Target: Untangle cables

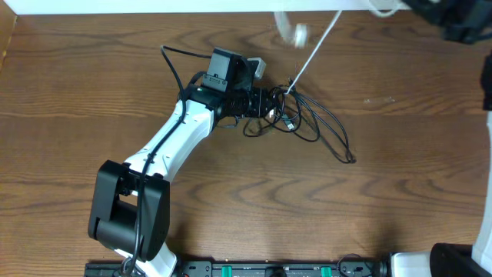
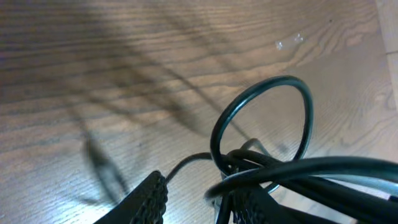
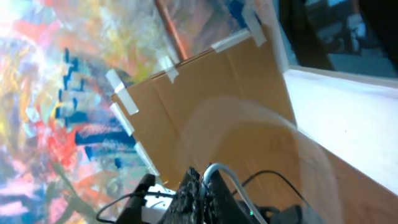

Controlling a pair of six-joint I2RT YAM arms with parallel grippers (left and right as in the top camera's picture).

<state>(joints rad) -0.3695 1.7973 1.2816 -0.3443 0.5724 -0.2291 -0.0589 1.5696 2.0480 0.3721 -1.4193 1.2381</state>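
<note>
The left claw (image 1: 263, 101) is held well above the middle of the counter (image 1: 231, 192), right in the knot of black cables (image 1: 278, 115). In the left wrist view its two fingers (image 2: 146, 202) are seen a small way apart. A bunch of the black cables is held between them. One black loop (image 2: 306, 115) stands up just ahead of the claw, and bare wood is seen beyond it.

The white cable (image 1: 314, 48) is stretched in a straight line. It runs from the knot, just beside the left claw, up to the far edge of the counter, toward the right claw. The right claw (image 3: 200, 186) is held up above the far right corner. Its fingers are pressed tight together, and the white cable is gripped between them.

More black loops hang above the wood on the side of the left claw away from its arm. The last loop hangs well apart from the claw.

Wide bare counter is left around the knot. The far edge is near the left claw. The near edge and both side edges are well apart from it, so most of the open room lies toward the near side and out to the right.
</note>
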